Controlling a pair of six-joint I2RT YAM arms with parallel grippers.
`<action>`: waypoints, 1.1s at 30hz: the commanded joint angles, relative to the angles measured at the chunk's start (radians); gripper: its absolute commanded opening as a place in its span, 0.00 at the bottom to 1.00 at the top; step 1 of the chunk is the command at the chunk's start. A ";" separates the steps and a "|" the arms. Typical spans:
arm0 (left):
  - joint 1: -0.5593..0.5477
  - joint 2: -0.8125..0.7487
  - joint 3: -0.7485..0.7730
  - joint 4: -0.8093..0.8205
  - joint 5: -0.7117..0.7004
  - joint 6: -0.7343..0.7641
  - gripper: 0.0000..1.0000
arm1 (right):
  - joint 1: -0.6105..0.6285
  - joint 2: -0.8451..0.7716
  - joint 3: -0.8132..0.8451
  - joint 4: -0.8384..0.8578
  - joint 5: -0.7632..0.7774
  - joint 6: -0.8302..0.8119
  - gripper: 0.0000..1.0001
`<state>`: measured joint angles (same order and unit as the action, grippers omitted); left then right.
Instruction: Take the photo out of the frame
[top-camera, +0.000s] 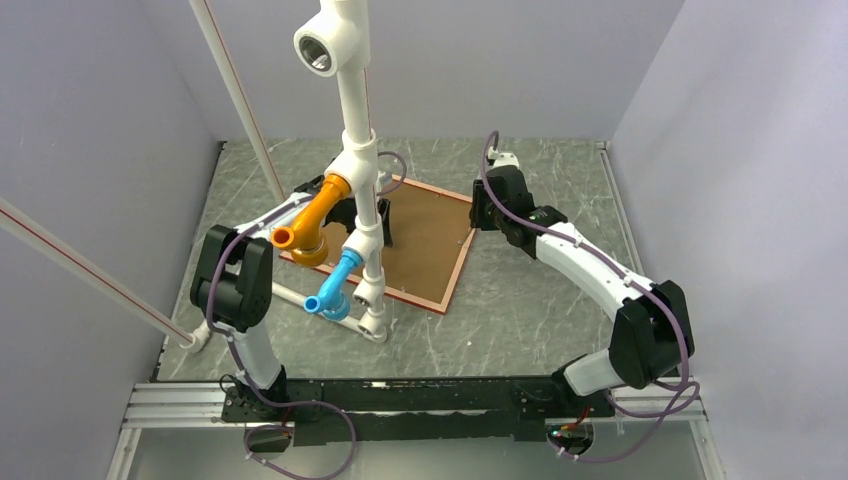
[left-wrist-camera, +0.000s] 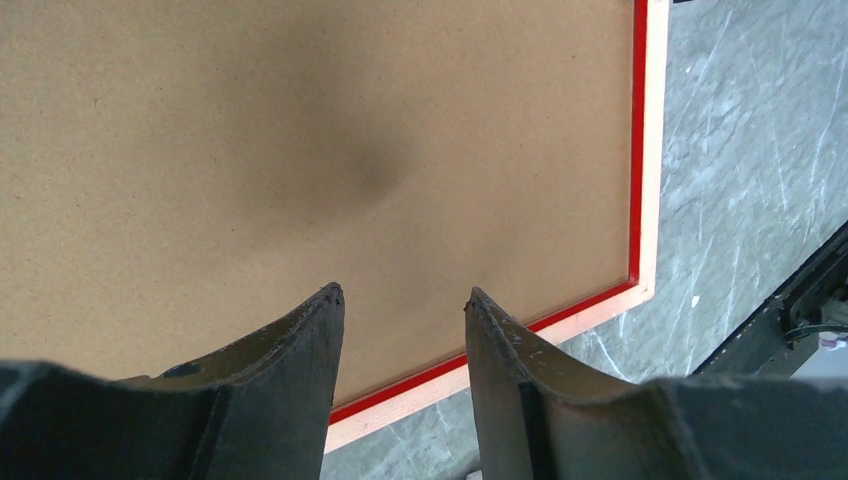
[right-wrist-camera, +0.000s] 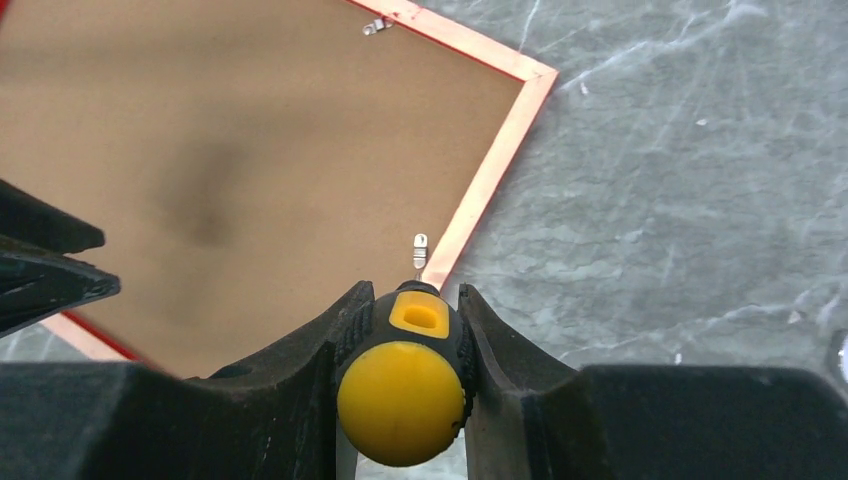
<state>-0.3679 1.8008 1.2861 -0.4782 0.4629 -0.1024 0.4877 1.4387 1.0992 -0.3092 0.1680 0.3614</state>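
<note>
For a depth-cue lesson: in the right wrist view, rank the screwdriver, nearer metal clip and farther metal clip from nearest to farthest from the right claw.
1. Screwdriver: gripped in the right claw.
2. Nearer clip: just ahead, at the frame's right edge.
3. Farther clip: up at its top edge.

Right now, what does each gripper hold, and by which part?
The right gripper clamps a yellow-and-black-handled tool, likely a screwdriver, by its handle; the open left gripper holds nothing.

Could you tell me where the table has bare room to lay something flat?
Free: the grey marbled tabletop between the near corner of the red rectangular frame and the black base rail, and behind the frame. Crowded: left, around the white pipe stand.
</note>
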 joint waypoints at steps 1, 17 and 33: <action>0.001 0.008 0.057 -0.019 -0.009 -0.023 0.51 | 0.003 0.004 0.060 0.042 0.076 -0.090 0.00; 0.001 0.047 0.066 -0.019 0.004 -0.036 0.49 | 0.005 0.065 0.064 0.130 0.035 -0.125 0.00; 0.001 0.074 0.079 -0.030 0.008 -0.041 0.49 | 0.021 0.108 0.081 0.089 0.055 -0.104 0.00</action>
<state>-0.3679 1.8824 1.3270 -0.5068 0.4553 -0.1364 0.4999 1.5440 1.1454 -0.2409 0.2043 0.2539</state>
